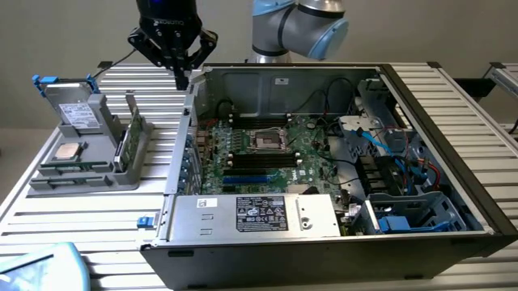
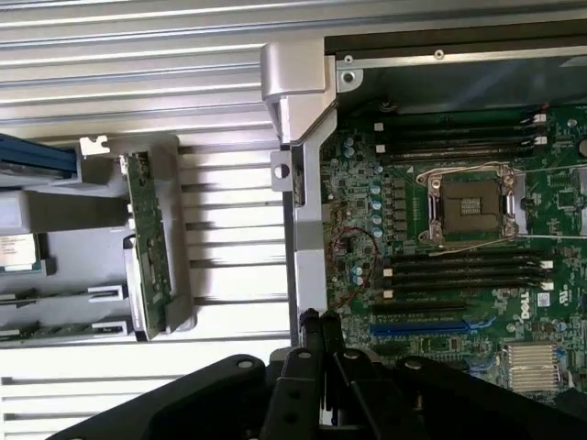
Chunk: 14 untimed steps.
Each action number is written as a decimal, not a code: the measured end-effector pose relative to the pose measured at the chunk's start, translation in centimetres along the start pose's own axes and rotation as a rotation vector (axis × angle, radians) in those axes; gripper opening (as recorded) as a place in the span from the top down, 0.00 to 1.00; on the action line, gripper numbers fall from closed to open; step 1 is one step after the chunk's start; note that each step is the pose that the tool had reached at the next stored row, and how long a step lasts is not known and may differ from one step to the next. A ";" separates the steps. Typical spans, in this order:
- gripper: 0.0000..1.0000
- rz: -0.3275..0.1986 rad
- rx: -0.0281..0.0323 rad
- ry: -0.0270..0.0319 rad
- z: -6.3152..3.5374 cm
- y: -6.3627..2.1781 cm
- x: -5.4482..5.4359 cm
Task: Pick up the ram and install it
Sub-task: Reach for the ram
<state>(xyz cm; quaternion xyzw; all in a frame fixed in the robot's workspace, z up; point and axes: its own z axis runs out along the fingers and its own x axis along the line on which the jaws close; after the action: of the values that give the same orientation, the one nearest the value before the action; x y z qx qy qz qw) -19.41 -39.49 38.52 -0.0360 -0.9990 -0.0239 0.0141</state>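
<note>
The ram (image 1: 132, 138) is a thin green stick standing on its edge in a grey holder (image 1: 89, 176) beside the open computer case (image 1: 437, 109). In the wrist view the ram (image 2: 147, 229) lies off to the side of the fingers. My gripper (image 1: 183, 82) hangs high above the case's near wall, at the back, between the holder and the case. Its black fingers (image 2: 312, 335) are pressed together with nothing between them. Black memory slots (image 1: 261, 159) run across the green motherboard (image 2: 385, 211), on both sides of the processor socket (image 2: 468, 203).
The holder also carries a silver labelled hard drive (image 1: 77, 113) and a square silver processor chip (image 1: 69, 151). A power supply (image 1: 255, 213) fills the case's front. Cables and drive cages (image 1: 404, 182) crowd the exterior view's right side. A pale blue object (image 1: 40, 267) sits at the front corner.
</note>
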 end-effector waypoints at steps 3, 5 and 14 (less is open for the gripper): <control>0.90 0.000 0.0001 0.0010 0.36 -0.10 1.3; 0.90 0.000 0.0002 0.0015 0.61 -0.16 2.2; 0.90 0.000 0.0003 0.0029 1.75 -0.41 6.3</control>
<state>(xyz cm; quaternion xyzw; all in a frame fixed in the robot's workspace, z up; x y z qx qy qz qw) -25.75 -39.36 36.93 -0.0360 -0.9989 -0.0239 0.0155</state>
